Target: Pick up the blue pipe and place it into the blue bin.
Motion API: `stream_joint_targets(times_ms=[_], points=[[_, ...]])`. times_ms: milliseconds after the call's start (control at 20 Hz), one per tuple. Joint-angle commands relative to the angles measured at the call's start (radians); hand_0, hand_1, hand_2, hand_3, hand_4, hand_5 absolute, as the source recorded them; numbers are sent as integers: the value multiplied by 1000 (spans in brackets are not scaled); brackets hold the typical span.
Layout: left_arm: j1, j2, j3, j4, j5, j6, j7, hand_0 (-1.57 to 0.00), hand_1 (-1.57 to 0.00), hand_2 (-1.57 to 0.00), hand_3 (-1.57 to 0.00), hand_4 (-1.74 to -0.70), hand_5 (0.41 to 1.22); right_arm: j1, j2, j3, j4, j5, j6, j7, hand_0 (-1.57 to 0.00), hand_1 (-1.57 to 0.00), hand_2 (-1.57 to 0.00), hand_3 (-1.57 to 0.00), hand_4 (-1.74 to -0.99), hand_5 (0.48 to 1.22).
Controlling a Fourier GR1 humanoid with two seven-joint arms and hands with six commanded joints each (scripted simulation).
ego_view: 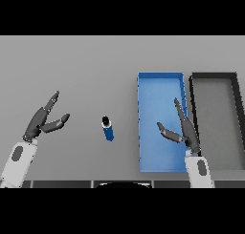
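On the grey table (pixel 76 66) the blue pipe (pixel 107 129) is standing untouched, just left of the blue bin (pixel 160 80). Right hand (pixel 184 130) is being held over the bin, left hand (pixel 45 119) well apart; fingers relaxed on both, nothing gripped. Risk: pipe being nudged & toppling if approached off-centre.

Bench (pixel 72 61): plain grey surface, evenly lit, filling the frame; dark segmented edge strip along the bottom.

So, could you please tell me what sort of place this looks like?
Probably a sorting bench: a plain grey table with a blue bin beside a dark bin, and a blue pipe standing loose.
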Motion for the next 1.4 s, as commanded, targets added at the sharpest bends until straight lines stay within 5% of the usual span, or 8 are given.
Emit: stream_joint_targets(times_ms=[0,150,500,800,1350], points=[[18,6,-11,-26,3,-15,-11,1,1,1,1,-965,590,0,4,9,-1,8,0,11,1,1,1,1,-1182,583],[56,42,-52,-107,14,-86,-18,1,1,1,1,-984,578,4,21,17,-18,1,-3,27,1,1,1,1,-1194,579],[60,22,-209,-237,-45,-135,178,1,1,1,1,-1061,474,-9,21,8,-23,-19,8,50,1,1,1,1,-1223,572],[51,-57,-288,-222,-116,-141,124,1,1,1,1,-1141,479,-11,24,13,-27,-15,7,52,1,1,1,1,-1209,567],[-58,-286,-316,38,-189,-67,67,1,1,1,1,-1120,494,6,27,2,-22,-35,15,39,1,1,1,1,-1201,548]])
